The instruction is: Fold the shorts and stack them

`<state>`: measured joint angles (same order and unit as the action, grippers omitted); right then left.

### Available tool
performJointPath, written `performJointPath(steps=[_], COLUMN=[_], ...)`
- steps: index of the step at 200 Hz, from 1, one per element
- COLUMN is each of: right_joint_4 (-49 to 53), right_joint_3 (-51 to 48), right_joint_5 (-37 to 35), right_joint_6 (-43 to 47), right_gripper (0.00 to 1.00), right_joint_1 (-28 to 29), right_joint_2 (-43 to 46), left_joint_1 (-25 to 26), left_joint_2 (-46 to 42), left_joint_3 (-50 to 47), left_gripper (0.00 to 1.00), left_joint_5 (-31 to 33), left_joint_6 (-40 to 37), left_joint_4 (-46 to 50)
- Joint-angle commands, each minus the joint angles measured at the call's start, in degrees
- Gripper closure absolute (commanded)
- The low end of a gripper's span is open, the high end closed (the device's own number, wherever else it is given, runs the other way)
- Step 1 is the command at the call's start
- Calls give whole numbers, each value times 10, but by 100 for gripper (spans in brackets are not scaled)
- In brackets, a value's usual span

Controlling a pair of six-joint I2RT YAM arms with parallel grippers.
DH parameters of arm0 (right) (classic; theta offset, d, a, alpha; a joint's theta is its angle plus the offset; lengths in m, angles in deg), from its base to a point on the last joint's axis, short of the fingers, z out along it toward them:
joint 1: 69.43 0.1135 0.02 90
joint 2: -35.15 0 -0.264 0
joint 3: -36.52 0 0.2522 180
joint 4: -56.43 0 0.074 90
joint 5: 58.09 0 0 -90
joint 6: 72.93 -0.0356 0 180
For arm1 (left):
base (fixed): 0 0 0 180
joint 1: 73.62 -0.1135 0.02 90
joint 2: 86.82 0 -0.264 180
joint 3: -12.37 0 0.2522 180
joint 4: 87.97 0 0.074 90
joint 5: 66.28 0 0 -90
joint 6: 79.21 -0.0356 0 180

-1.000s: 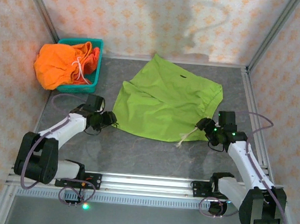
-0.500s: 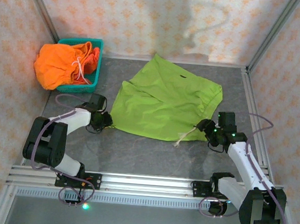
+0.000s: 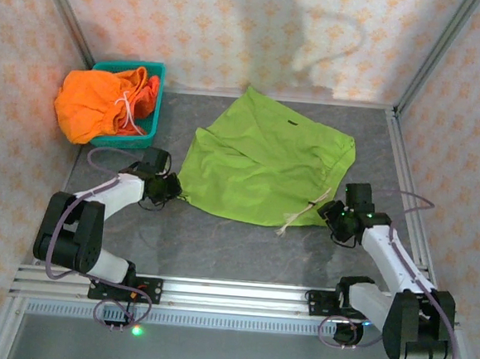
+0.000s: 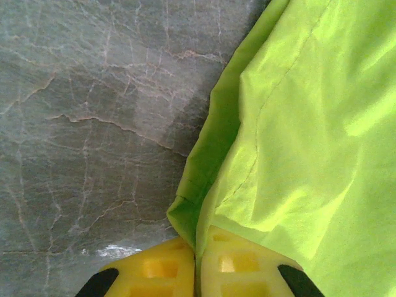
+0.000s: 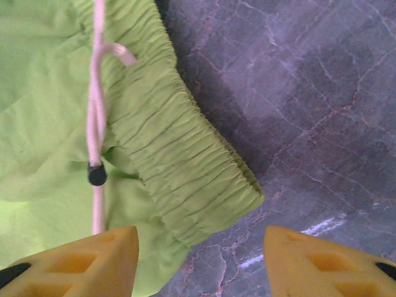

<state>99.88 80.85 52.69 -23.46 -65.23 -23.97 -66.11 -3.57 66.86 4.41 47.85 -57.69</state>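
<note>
Left hand (image 4: 198,249): pinched shut on lime shorts' (image 3: 262,169) corner, for folding.
Right hand (image 5: 201,247): gaped astride waistband (image 5: 179,179), seemingly holding nothing.

I log: bright, even light. Soft curved shadow on back wall (image 3: 317,48), one o'clock, top view. Small glare on desk (image 4: 111,250), seven o'clock, left wrist. Focus sharp.

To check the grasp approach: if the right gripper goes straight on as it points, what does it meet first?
Probably the elastic waistband corner of the lime green shorts, just ahead between the open fingers of the right gripper; depth unclear.
</note>
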Motion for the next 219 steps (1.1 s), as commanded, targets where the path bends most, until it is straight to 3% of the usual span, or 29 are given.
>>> performJointPath(steps=[1, 92, 120, 177, 192, 219], right_joint_4=[-16, -36, -54, -45, -25, 29], right_joint_3=[-8, -10, -9, 30, 52, 106], right_joint_5=[-15, -28, -29, -46, -46, -48], right_joint_6=[-24, -12, -12, 10, 24, 53], right_gripper=[47, 44, 52, 94, 100, 100], right_joint_1=[1, 3, 2, 3, 3, 3], right_joint_2=[-16, -81, -105, -137, -128, -91], left_joint_1=[3, 3, 3, 4, 2, 3], left_joint_2=[-6, 8, 11, -8, -35, -104], left_joint_3=[2, 1, 1, 22, 37, 83], left_gripper=[91, 92, 92, 100, 100, 100], left_joint_5=[-4, -3, -3, 9, 18, 35], left_joint_6=[-9, -16, -17, -27, -32, -45], left_joint_4=[-14, -18, -22, -6, 15, 76])
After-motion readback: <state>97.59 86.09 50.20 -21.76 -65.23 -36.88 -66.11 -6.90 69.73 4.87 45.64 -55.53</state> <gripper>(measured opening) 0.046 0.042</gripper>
